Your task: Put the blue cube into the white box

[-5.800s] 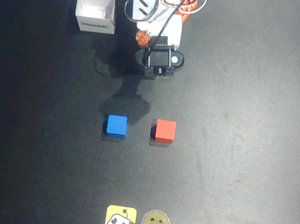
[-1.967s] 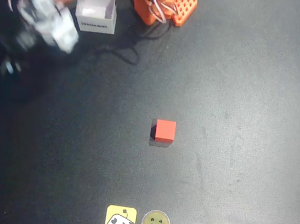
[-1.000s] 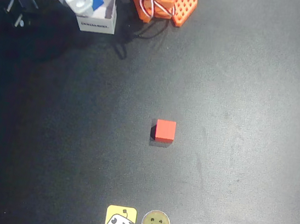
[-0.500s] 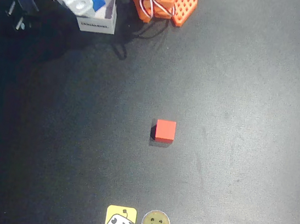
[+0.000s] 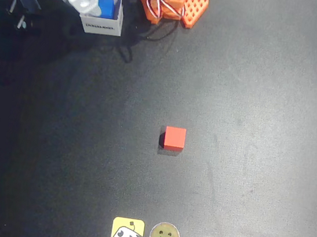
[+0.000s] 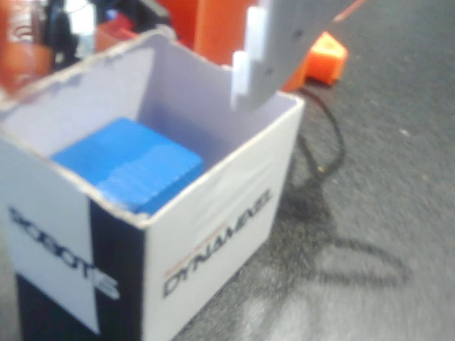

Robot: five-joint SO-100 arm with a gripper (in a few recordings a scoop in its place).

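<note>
The blue cube (image 5: 106, 7) lies inside the white box (image 5: 102, 26) at the back left of the overhead view. In the wrist view the blue cube (image 6: 128, 163) rests flat on the floor of the white box (image 6: 213, 241), whose side carries dark print. My gripper (image 5: 87, 4) hovers over the box's left rim, open, with nothing held. One white finger (image 6: 274, 50) hangs above the box's far wall, clear of the cube; the other finger is out of frame.
A red cube (image 5: 174, 138) sits alone mid-table. The orange arm base (image 5: 173, 0) stands at the back, right of the box, with cables trailing. Two stickers (image 5: 127, 233) lie at the front edge. A black part (image 5: 21, 4) of the arm sits far left.
Five seconds back the blue cube sat beside the red one. The arm carried it to the box, and in the last half second it dropped from the fingers and settled inside.
</note>
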